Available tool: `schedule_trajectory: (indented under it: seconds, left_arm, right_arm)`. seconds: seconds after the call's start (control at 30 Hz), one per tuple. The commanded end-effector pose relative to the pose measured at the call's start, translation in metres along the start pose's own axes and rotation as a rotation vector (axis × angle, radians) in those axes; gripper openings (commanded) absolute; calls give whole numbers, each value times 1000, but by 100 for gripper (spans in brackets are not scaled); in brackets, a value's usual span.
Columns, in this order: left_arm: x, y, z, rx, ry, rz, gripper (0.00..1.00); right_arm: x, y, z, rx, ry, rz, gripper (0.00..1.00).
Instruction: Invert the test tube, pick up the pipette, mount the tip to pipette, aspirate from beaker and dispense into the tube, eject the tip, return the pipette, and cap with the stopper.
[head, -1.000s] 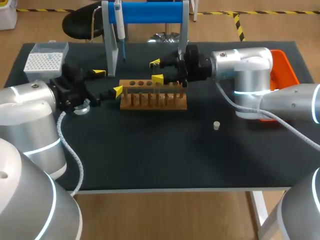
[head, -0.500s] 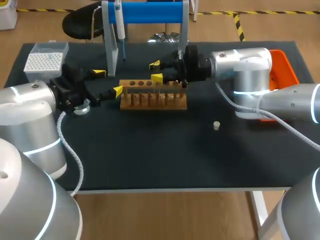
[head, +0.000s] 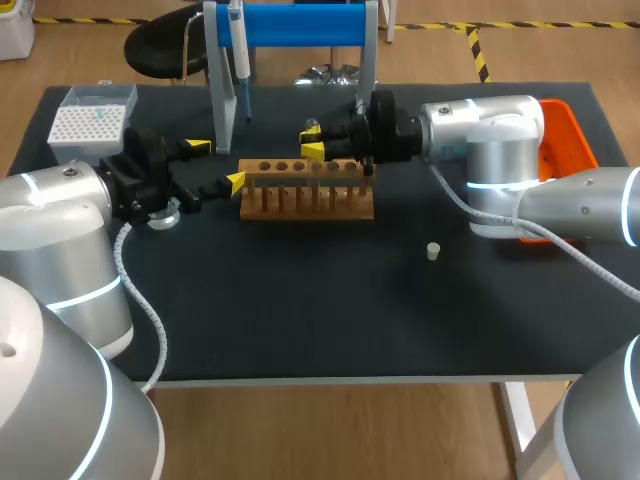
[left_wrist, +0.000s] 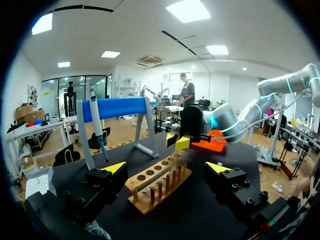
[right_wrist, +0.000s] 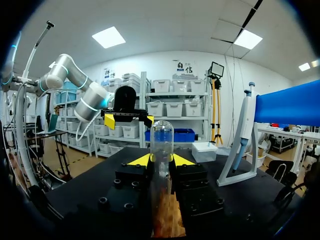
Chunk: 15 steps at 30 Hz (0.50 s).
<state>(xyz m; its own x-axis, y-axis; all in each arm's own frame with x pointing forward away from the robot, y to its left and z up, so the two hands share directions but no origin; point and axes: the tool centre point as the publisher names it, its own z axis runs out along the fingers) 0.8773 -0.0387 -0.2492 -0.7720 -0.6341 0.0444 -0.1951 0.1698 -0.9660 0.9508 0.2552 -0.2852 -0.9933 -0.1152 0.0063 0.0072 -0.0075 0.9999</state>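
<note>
A clear test tube (right_wrist: 161, 145) stands round end up in the wooden rack (head: 306, 190), near its middle. My right gripper (head: 313, 141) comes in level from the right above the rack, and in its wrist view the right gripper (right_wrist: 161, 161) has both fingers pressed against the tube's sides. My left gripper (head: 217, 165) hangs wide open at the rack's left end with nothing in it. The left wrist view shows that gripper (left_wrist: 166, 167) facing the rack (left_wrist: 157, 182) lengthwise. The pipette (head: 240, 55) hangs on the blue stand (head: 300, 25) behind the rack. A small stopper (head: 433, 251) lies on the mat to the right.
A tip box (head: 88, 120) sits at the back left corner. An orange tray (head: 565, 140) lies behind my right arm at the table's right edge. A small clear vessel (head: 162, 214) shows under my left wrist. The dark mat's (head: 320, 310) front half is bare.
My right gripper's fingers have drawn together onto the tube in the rack. My left arm has stayed put, still open.
</note>
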Motion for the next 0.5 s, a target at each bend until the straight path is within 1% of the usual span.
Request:
schedule_trajectory:
  seconds: [0.03, 0.5]
  left_arm:
    - [1, 1, 1, 0, -2, 1, 100]
    - [1, 1, 1, 0, -2, 1, 100]
  right_arm:
    - [0, 0, 1, 0, -4, -2, 0]
    - [1, 8, -1, -10, -12, 2, 0]
